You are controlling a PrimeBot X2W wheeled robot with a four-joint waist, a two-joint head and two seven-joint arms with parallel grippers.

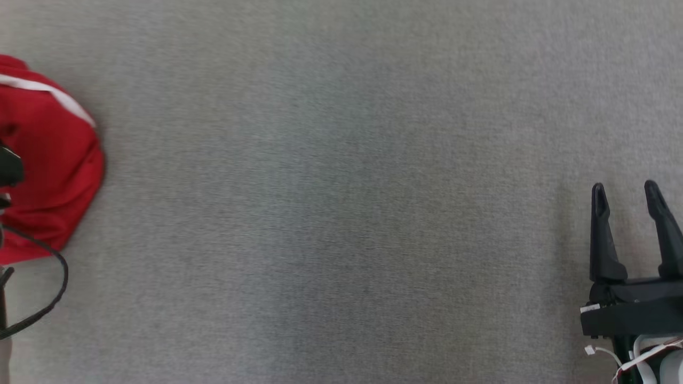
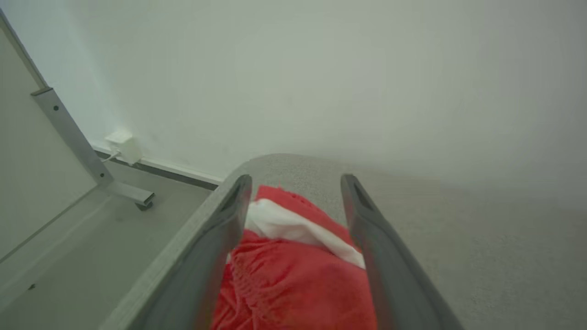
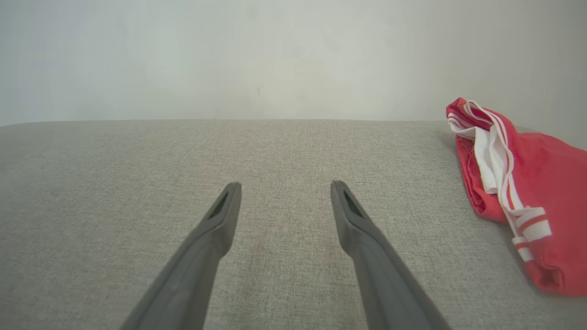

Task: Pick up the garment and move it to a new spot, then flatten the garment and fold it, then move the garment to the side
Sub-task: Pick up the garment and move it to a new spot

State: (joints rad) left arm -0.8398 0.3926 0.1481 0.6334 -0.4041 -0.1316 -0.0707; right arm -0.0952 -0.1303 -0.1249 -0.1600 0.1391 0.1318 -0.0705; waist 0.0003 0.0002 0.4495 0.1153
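1. I am holding my right gripper (image 1: pixel 625 186) low on my right side, tips pointing forward.
2. I am holding its two long dark fingers (image 1: pixel 603 240) wide apart, gripping nothing.
3. My pale forearm (image 1: pixel 673 368) is showing just behind that gripper's black base.
4. I am holding my left gripper (image 2: pixel 297 178) far out on my left, jaws likewise spread wide.

Head cam stares straight down at the grey cloth tabletop (image 1: pixel 341 213), both wrist cams skim low across it toward the white wall (image 3: pixel 229 55), left one right up on the red garment (image 2: pixel 293 275) it and the head cam share.
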